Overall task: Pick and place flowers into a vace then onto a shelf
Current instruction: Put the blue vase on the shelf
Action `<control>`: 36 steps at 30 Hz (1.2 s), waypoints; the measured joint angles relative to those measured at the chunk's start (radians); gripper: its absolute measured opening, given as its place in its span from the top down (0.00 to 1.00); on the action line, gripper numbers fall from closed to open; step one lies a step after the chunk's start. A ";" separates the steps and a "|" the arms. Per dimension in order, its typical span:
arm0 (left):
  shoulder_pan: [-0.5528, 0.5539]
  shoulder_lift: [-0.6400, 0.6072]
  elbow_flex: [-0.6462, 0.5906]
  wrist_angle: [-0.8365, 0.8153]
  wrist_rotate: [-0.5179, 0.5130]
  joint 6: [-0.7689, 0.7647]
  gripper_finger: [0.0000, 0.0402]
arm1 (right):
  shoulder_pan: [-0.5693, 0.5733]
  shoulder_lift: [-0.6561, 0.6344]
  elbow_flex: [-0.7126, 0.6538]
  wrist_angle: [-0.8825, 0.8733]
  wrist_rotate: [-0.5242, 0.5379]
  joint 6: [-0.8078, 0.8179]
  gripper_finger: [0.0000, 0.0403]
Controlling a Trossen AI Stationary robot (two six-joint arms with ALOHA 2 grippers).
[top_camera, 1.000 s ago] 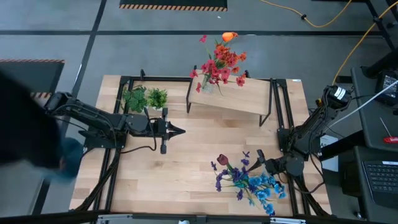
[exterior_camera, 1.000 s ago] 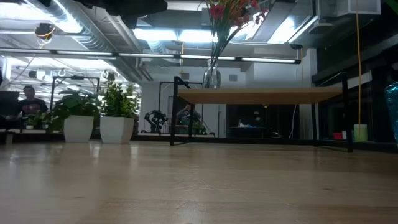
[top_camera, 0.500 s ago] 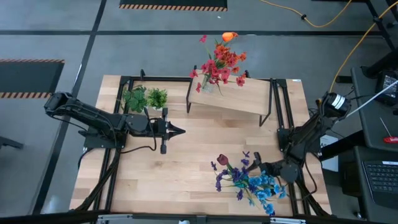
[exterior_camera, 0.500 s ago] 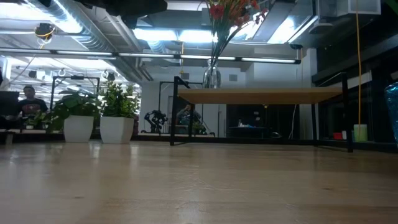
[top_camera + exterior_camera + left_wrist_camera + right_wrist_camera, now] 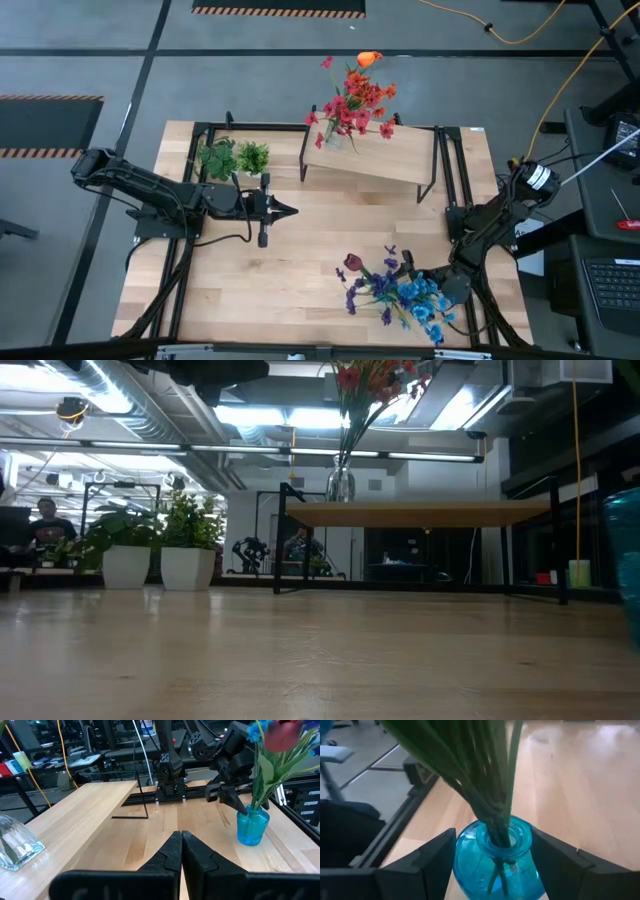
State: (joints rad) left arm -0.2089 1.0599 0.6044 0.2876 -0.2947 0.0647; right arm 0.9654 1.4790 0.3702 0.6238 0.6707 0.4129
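The right gripper (image 5: 492, 865), jaws wide open, straddles the smooth, probably slippery blue vase (image 5: 496, 860) of top-heavy flowers (image 5: 385, 285), best squeezed low on its belly; the left gripper (image 5: 181, 845) waits closed.

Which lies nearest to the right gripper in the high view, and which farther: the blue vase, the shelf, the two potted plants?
1. Blue vase: between the open fingers of the right gripper, at the table's near right.
2. Shelf: at the far edge, mid-table.
3. Potted plants: far left corner, beyond the left gripper.
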 joint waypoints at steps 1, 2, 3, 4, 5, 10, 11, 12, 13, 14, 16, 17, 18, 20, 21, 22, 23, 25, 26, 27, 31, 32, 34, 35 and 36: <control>0.000 0.000 0.000 0.000 0.000 0.000 0.99 | -0.006 0.008 0.003 0.002 0.006 -0.002 0.37; 0.000 0.000 0.000 0.000 0.000 -0.001 0.99 | -0.012 0.013 0.004 0.003 0.007 -0.001 0.37; 0.000 0.000 0.000 0.000 0.000 -0.001 0.99 | -0.017 0.016 0.004 0.010 0.008 0.000 0.37; 0.000 0.000 0.000 0.000 0.000 0.000 0.99 | -0.021 0.019 0.004 0.017 0.008 -0.001 0.37; 0.000 0.000 0.000 0.000 0.000 0.000 0.99 | -0.024 0.020 0.004 0.022 0.007 -0.002 0.37; 0.000 0.000 0.000 0.000 0.000 0.000 0.99 | -0.028 0.020 0.004 0.026 0.016 -0.002 0.37; 0.000 0.000 0.000 -0.001 0.000 0.000 0.99 | -0.028 0.020 0.004 0.026 0.017 -0.002 0.37; 0.000 0.000 0.000 -0.001 0.000 0.000 0.99 | -0.028 0.020 0.004 0.026 0.019 -0.002 0.37; 0.000 0.000 0.000 -0.001 0.000 0.000 0.99 | -0.028 0.020 0.004 0.026 0.031 -0.002 0.37; 0.000 0.000 0.000 -0.001 0.000 0.000 0.99 | -0.028 0.020 0.003 0.026 0.039 -0.002 0.37; 0.000 0.000 0.000 -0.001 0.000 0.000 0.99 | -0.028 0.020 0.003 0.026 0.042 -0.002 0.37; 0.000 0.000 0.000 -0.001 0.000 0.000 0.99 | -0.028 0.020 0.003 0.026 0.043 -0.002 0.37; 0.000 0.000 0.000 -0.001 0.000 0.000 0.99 | -0.028 0.020 0.003 0.026 0.050 -0.002 0.37; 0.000 0.000 0.000 -0.001 0.000 0.000 1.00 | -0.028 0.020 0.003 0.026 0.067 -0.002 0.37; 0.000 0.000 0.000 -0.002 0.000 0.000 1.00 | -0.028 0.020 0.003 0.026 0.067 -0.002 0.37; 0.000 0.000 0.000 -0.002 0.000 0.000 0.99 | -0.028 0.020 0.003 0.026 0.068 -0.001 0.37; 0.000 0.000 0.000 -0.002 0.000 0.000 0.99 | -0.028 0.020 0.003 0.026 0.068 0.001 0.37; 0.000 0.000 0.000 -0.002 0.000 0.000 0.99 | -0.028 0.020 0.003 0.027 0.061 0.002 0.37; 0.000 0.000 0.000 -0.002 0.000 0.000 0.99 | -0.028 0.020 0.003 0.027 0.057 0.002 0.37; 0.000 0.000 0.000 -0.004 0.000 0.000 0.99 | -0.028 0.020 0.003 0.027 0.057 0.003 0.37; 0.000 0.000 0.000 -0.013 0.000 0.000 1.00 | -0.031 0.036 0.003 0.037 0.054 0.005 0.37; 0.000 0.000 0.000 -0.016 0.000 0.000 1.00 | -0.035 0.045 0.003 0.043 0.055 0.010 0.37; 0.000 0.000 0.000 -0.025 0.000 0.000 0.99 | -0.047 0.065 0.011 0.056 0.057 0.022 0.37; 0.000 0.000 0.000 -0.027 0.000 0.000 0.99 | -0.052 0.076 0.017 0.062 0.058 0.020 0.37; 0.000 0.000 0.000 -0.027 0.000 0.000 0.99 | -0.057 0.086 0.022 0.068 0.058 0.007 0.37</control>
State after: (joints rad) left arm -0.2087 1.0603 0.6044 0.2606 -0.2947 0.0649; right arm 0.9087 1.5648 0.3922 0.6921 0.7289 0.4203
